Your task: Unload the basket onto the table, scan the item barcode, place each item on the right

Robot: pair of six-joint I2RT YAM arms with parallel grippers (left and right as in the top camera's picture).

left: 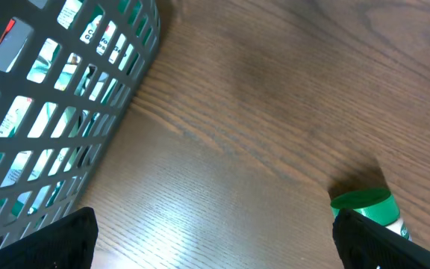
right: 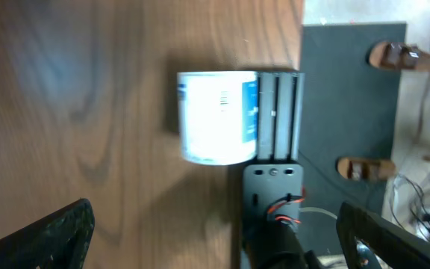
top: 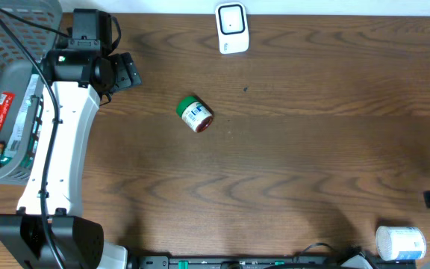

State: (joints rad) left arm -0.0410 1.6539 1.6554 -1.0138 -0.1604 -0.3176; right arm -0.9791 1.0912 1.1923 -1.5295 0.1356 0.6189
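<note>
Desk: dark wood grain fills every view. A grey basket (top: 13, 15) of packets is seen at the upper left of the overhead frame, and a white scanner (top: 232, 28) at its top centre.
Item: a small jar (top: 193, 112) is taken to be the thing to scan. It lies on its side near the middle of the overhead frame, well apart from the scanner.
Lid: the green lid (left: 360, 199) is turned toward the upper left.
Other goods: a white and blue canister (top: 400, 243) lies at the lower right.
Left gripper (left: 213, 224): spread wide with nothing held, and the jar is well away from it.
Right gripper (right: 215, 208): spread wide with nothing held, near the canister.
Handling: the jar is judged rigid, light and smooth-skinned, and likely to roll if nudged.
Hold: a grasp across the lid or base end is advised, so that the printed label (top: 198, 116) is left uncovered. No barcode can be made out.
</note>
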